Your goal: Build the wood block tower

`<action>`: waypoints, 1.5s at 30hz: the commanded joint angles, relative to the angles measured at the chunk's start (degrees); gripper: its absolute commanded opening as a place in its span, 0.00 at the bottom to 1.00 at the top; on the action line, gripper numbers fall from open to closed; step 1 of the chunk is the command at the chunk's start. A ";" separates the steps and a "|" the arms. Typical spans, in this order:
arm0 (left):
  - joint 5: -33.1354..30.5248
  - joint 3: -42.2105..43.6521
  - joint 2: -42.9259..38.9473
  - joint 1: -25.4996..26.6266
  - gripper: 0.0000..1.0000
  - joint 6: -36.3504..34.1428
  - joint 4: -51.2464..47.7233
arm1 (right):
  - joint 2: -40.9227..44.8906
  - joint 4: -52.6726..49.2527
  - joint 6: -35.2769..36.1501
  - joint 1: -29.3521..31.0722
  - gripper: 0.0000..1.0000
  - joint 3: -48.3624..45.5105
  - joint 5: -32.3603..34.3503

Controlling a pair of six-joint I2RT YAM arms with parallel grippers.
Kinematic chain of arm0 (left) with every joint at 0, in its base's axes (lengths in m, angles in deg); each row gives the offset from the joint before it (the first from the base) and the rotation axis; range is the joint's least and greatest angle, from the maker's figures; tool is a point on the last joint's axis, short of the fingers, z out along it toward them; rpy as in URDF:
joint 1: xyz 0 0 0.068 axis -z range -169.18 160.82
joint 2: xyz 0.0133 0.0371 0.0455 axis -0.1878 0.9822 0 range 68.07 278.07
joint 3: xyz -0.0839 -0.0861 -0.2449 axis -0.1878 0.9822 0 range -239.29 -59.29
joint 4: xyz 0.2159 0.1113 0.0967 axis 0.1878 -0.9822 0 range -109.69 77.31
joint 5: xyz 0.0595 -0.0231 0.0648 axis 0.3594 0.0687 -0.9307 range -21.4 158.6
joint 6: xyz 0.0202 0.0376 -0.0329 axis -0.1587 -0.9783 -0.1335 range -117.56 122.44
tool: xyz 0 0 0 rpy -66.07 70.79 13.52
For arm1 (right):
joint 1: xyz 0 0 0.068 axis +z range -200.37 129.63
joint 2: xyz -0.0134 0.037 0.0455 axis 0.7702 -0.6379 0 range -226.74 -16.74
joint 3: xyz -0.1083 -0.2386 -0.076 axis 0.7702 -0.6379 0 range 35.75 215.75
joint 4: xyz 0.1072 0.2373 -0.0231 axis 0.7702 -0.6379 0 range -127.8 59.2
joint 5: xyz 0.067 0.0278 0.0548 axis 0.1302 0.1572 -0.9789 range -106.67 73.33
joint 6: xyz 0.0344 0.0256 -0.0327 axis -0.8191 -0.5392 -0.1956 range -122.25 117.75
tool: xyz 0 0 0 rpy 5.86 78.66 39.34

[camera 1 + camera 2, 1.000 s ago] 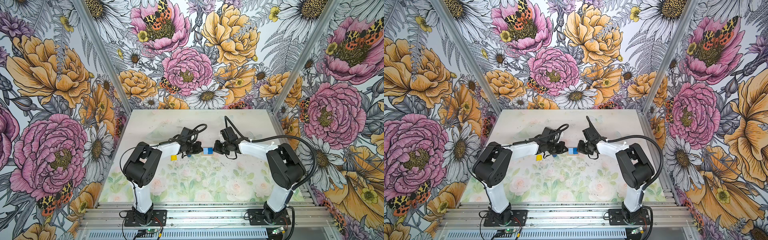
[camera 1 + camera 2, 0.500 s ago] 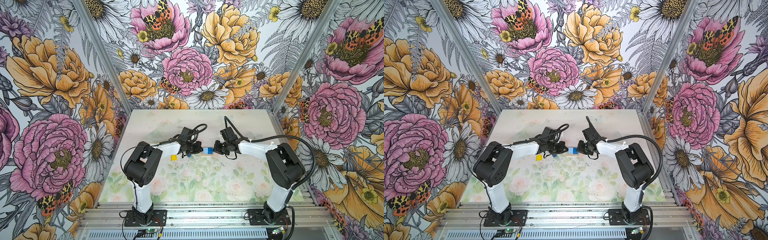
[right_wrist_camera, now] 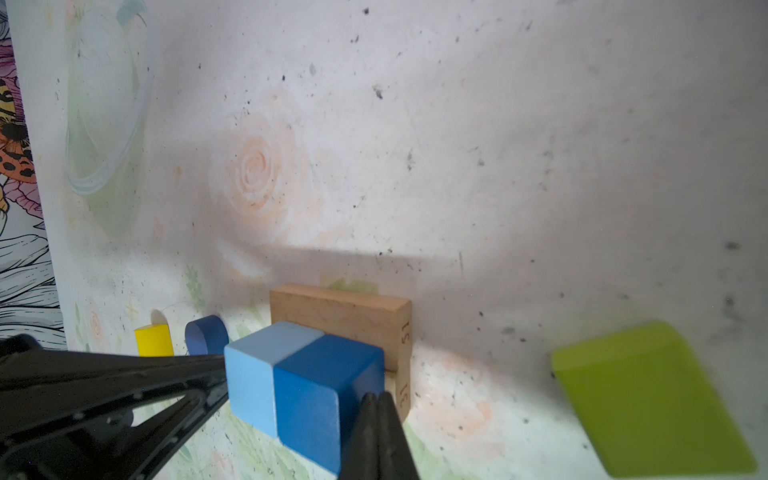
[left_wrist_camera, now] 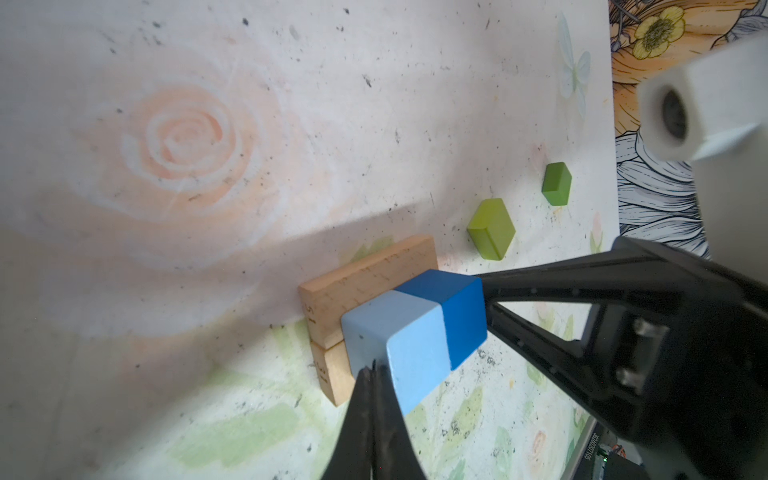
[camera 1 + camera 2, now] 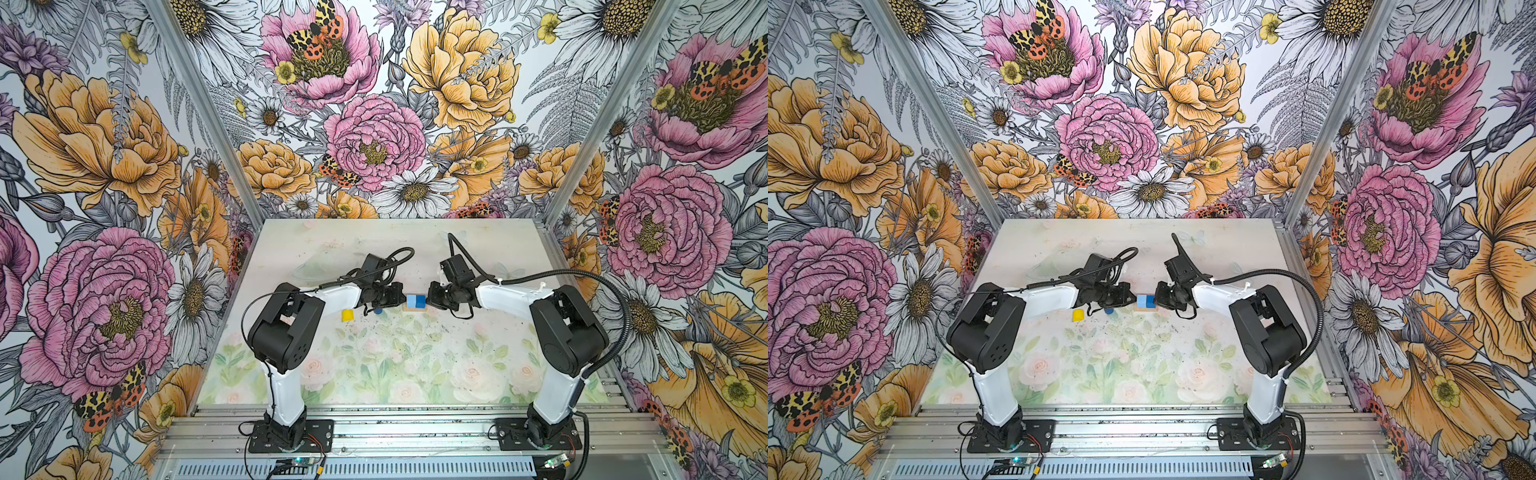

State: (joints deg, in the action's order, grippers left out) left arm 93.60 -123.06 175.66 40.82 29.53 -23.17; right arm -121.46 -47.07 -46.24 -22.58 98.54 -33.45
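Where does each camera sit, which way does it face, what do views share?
Top views: high at the front, looking down over the table toward the back wall; left arm and right arm show whole.
Left wrist: on the left arm, facing along the shut left gripper at the light blue cube; the right gripper opposite.
Right wrist: on the right arm, facing along the shut right gripper at the dark blue cube; the left gripper opposite.
Shared: both wrist views show both cubes atop the tan bars.

Your top views are bright, evenly lit and sharp throughout. In the right wrist view a soft shadow crosses the tabletop (image 3: 540,124) behind the bars (image 3: 336,313), and the nearest green cube (image 3: 648,399) is blurred.
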 commanded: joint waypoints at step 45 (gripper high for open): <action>-0.38 -0.87 -1.59 -0.16 0.00 -1.28 -1.17 | -1.10 1.28 -0.55 0.44 0.00 2.08 -0.69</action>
State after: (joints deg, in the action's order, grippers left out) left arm 93.55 -123.06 175.66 40.80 29.46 -24.46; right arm -122.29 -47.18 -46.37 -22.53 99.04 -33.49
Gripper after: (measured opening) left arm 0.045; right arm 0.042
